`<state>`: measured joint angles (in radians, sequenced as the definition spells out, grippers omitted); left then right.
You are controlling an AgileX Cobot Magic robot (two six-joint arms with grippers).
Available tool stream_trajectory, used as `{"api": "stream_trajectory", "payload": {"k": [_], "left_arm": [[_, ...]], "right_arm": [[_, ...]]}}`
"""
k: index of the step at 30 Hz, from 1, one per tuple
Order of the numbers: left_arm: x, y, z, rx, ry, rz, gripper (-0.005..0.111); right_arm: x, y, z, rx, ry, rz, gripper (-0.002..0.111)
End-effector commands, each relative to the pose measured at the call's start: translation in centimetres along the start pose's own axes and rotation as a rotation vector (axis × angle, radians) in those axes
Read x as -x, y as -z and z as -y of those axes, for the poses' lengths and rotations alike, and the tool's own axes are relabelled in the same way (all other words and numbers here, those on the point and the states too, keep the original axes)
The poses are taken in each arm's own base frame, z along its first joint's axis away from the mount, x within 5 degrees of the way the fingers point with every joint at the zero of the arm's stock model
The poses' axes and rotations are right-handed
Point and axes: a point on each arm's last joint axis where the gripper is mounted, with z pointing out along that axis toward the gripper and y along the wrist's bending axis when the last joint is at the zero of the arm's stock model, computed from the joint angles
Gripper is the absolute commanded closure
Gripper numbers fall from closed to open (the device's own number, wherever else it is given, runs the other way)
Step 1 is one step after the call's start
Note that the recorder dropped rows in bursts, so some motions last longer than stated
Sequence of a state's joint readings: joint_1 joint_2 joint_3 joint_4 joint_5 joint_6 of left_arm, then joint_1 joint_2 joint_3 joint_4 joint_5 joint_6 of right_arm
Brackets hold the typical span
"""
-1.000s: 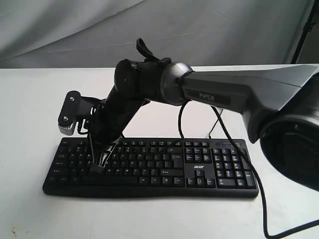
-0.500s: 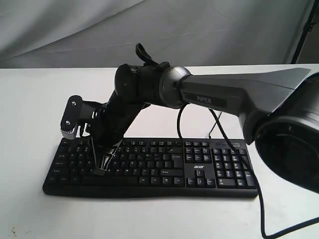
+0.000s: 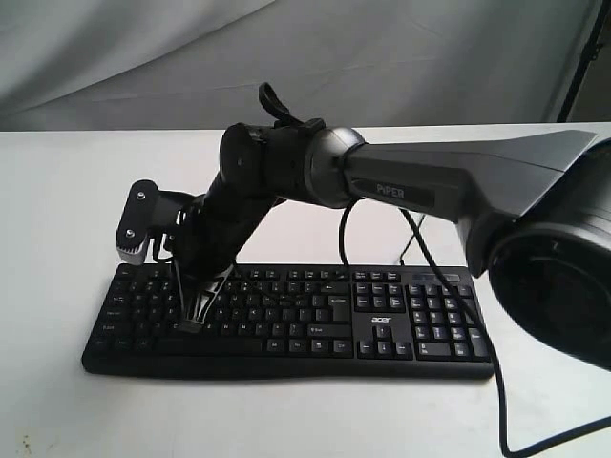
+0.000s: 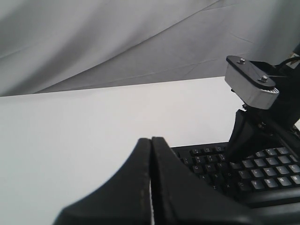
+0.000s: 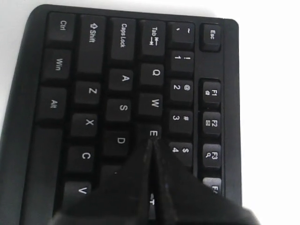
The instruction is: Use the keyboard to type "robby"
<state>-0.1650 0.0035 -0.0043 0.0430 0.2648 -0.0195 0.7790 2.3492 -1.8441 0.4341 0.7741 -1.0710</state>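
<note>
Now the right gripper point(image 3: 191, 320) reaches across to the left half of the keyboard point(image 3: 286, 329), which lies at the near middle of the white table point(image 3: 57, 210). Its two fingers are pinched together into one narrow wedge, the tip right at the E key point(image 5: 153, 132), with R hidden beneath. No screen shows, so I cannot tell how many letters of "robby" are in; my guess is early, around the r. Off the left end hangs the left gripper point(image 4: 151, 145), pinched together too. Matte black plastic, gently dished keys, crisp white legends
</note>
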Motion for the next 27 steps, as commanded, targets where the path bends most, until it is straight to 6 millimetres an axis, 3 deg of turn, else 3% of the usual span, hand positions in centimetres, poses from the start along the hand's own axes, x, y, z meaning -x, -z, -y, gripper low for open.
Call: {"api": "stream_trajectory", "payload": {"k": [1,27], "left_arm": [[-0.07,-0.01,0.03,-0.005,-0.003,0.005,0.107],[-0.07,-0.01,0.03,-0.005,-0.003,0.005,0.107]], "right_arm": [[0.64,0.31,-0.07,-0.020,0.018,0.013,0.108],[0.46,0.22,0.09,-0.037,0.018,-0.003,0.108]]}}
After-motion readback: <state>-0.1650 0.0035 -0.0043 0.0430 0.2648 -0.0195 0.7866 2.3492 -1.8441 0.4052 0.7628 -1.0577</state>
